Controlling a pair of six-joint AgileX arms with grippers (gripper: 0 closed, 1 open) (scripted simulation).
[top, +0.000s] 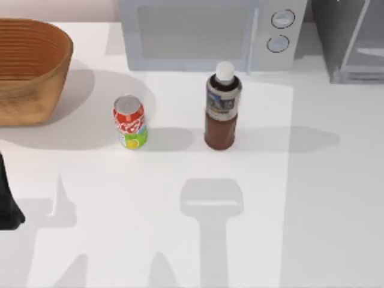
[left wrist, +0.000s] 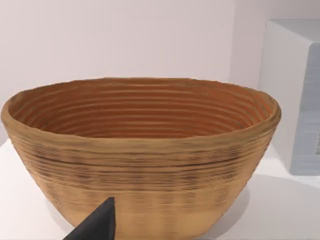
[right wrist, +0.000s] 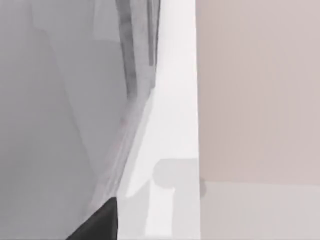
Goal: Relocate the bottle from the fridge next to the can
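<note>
Ribbed woven basket, metal-topped glossy can, smooth matt white table

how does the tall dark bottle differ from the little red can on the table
The tall reddish-brown bottle with a white screw cap stands clearly higher than the short red and green-yellow drink can. The bottle is slim with a grey label band near its top; the can is stubby with white script and a silver top. Both stand upright on the white table, apart.
</note>
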